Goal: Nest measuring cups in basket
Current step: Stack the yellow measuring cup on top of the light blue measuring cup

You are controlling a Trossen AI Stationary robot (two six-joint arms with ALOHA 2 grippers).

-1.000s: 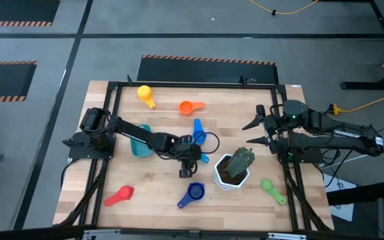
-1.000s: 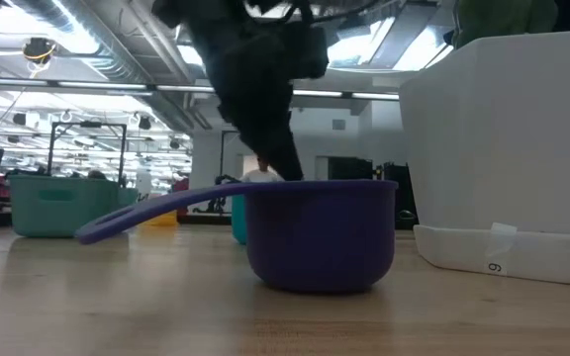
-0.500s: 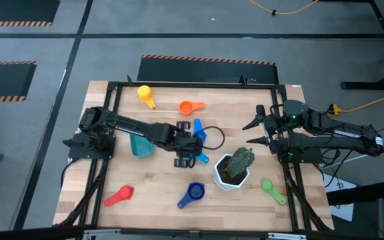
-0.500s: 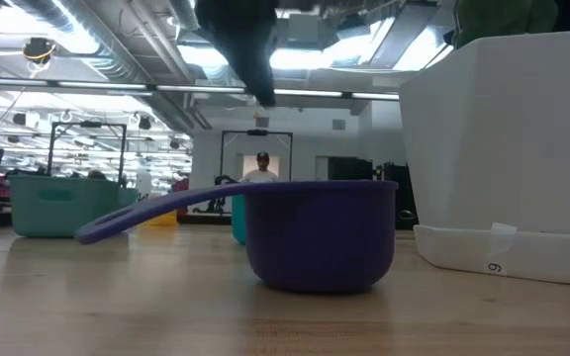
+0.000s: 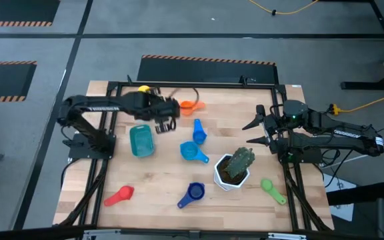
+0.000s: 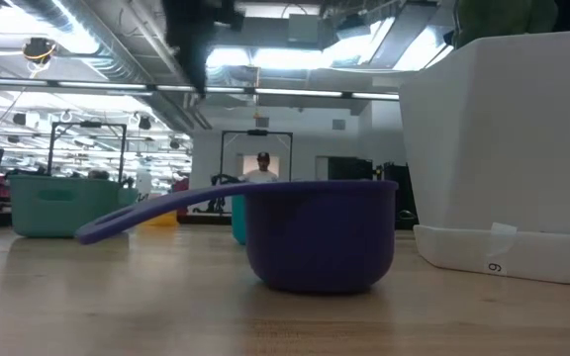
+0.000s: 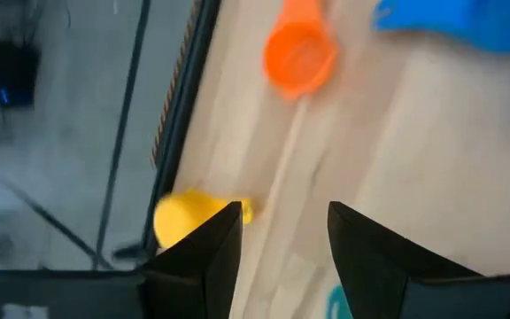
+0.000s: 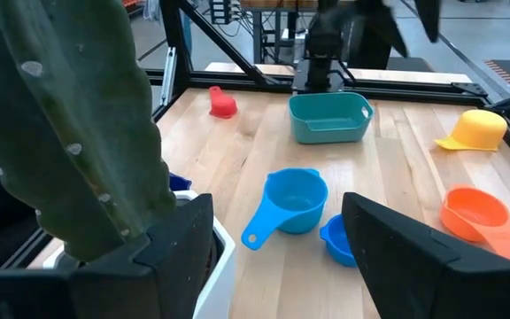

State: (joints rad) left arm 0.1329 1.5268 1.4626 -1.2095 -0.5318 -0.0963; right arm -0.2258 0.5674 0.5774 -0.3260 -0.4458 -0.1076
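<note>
Wooden table [image 5: 159,183], framed by black rails, carries the whole job. My left pincer [image 5: 166,120] hangs part-open and empty, with the orange cup [image 5: 187,106] just ahead, the yellow cup [image 5: 145,95] off to one side, and the teal basket [image 5: 141,141] close behind, holding nothing I can see. To do this step well, I judge I should straddle one cup's rim squarely before closing. Right pincer [image 5: 253,131] waits wide apart beside the plant pot [image 5: 229,175].

Bare wood lies open across the lower left of the table [image 5: 153,197], between the red cup [image 5: 120,195] and dark blue cup [image 5: 193,193]. The white plant pot [image 5: 232,170] blocks the lower right; two blue cups [image 5: 193,141] crowd the centre.
</note>
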